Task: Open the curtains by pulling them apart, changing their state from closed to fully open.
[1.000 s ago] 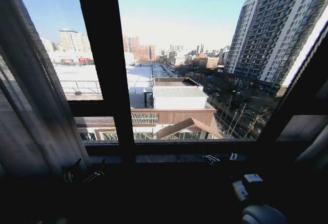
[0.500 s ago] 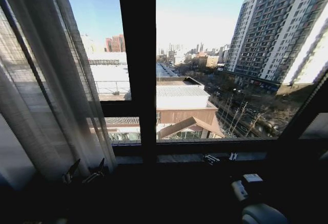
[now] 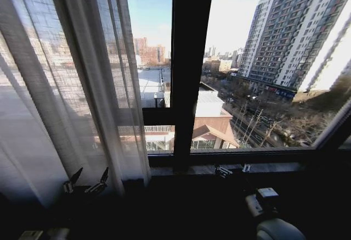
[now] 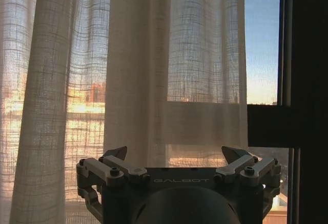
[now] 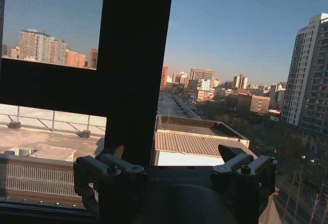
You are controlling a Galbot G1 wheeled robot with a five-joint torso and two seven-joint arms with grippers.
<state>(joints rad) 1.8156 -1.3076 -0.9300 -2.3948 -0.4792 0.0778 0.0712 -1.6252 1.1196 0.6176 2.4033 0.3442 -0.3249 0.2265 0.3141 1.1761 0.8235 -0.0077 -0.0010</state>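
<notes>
A sheer white curtain (image 3: 71,86) with long pleats hangs over the left part of the window and reaches down to the sill. My left gripper (image 3: 85,180) is held low just in front of its bottom edge, fingers open and holding nothing. In the left wrist view the curtain (image 4: 138,70) hangs straight ahead of the open left gripper (image 4: 177,155), apart from it. My right gripper (image 3: 233,169) is open near the sill to the right of the mullion. In the right wrist view the right gripper (image 5: 171,155) faces bare glass.
A thick dark window frame bar (image 3: 189,59) stands upright just right of the curtain's edge, with a crossbar at mid height; the bar (image 5: 136,55) is close ahead of the right gripper. The dark sill (image 3: 285,166) runs along below the glass. City buildings lie outside.
The camera has moved left, so the window frame and curtain have shifted right and much more of the curtain is in view. Both grippers keep their places in the picture and stay open.
</notes>
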